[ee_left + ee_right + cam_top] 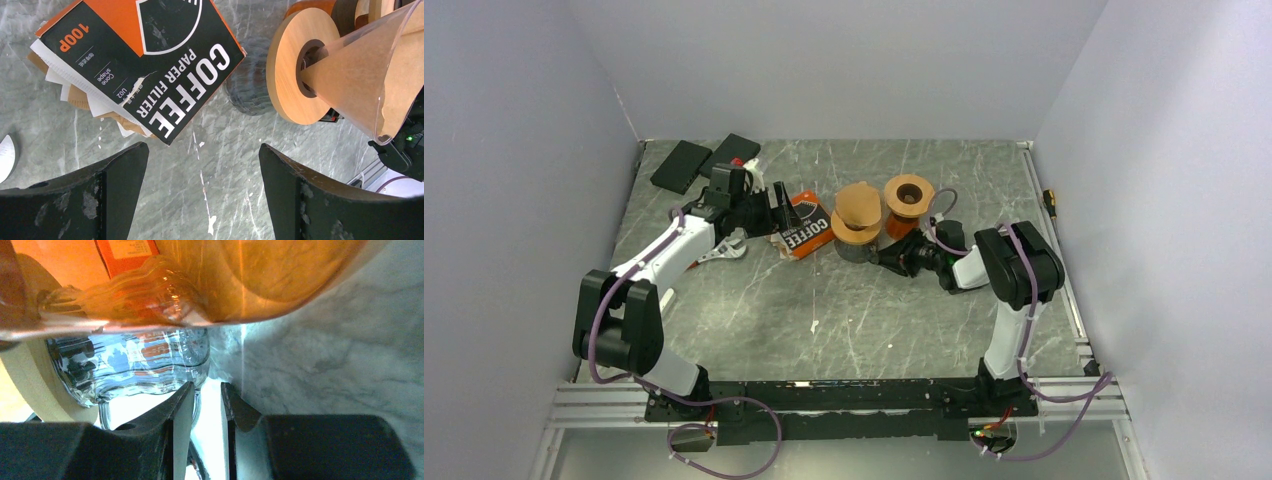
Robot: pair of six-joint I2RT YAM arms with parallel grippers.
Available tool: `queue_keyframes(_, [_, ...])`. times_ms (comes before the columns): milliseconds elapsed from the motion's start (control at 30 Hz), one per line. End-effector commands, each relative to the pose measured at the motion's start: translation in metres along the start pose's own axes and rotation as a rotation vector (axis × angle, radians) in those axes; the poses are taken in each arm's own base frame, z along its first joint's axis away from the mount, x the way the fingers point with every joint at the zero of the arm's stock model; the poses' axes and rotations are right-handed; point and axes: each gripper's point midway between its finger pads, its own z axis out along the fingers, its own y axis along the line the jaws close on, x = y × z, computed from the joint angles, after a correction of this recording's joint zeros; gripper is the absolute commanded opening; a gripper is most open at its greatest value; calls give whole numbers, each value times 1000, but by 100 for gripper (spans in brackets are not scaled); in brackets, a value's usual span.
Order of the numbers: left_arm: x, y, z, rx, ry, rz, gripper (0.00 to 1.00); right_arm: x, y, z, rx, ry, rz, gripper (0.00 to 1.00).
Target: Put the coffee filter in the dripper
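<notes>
Left wrist: my left claw (202,150) gapes wide, empty; ahead-right, the filter (345,80) already sits in the dripper (402,50), so the task looks done, I judge. My right claw (207,390) is narrow at the glass server (135,365), grip unclear.

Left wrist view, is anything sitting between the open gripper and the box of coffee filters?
Nothing visible does. Only bare table lies between the left gripper and the coffee filter box, whose paper filters poke out at its left edge in this view. The dripper stands off to the right, clear of that path.
</notes>
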Motion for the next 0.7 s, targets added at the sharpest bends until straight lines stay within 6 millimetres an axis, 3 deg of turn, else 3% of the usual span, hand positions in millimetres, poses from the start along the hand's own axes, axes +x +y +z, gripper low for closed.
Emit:
queue_keyframes(0, [-8, -9, -7, 27, -43, 23, 87, 6, 17, 3, -50, -1, -45, 31])
queue_keyframes(267, [-2, -7, -11, 24, -44, 17, 87, 26, 21, 11, -59, 34, -50, 31])
queue_keyframes(500, [17, -5, -13, 34, -35, 1, 86, 42, 25, 18, -90, 63, -34, 32])
queue_keyframes(667, [39, -17, -5, 55, -46, 17, 85, 48, 22, 15, -101, 66, -11, 33])
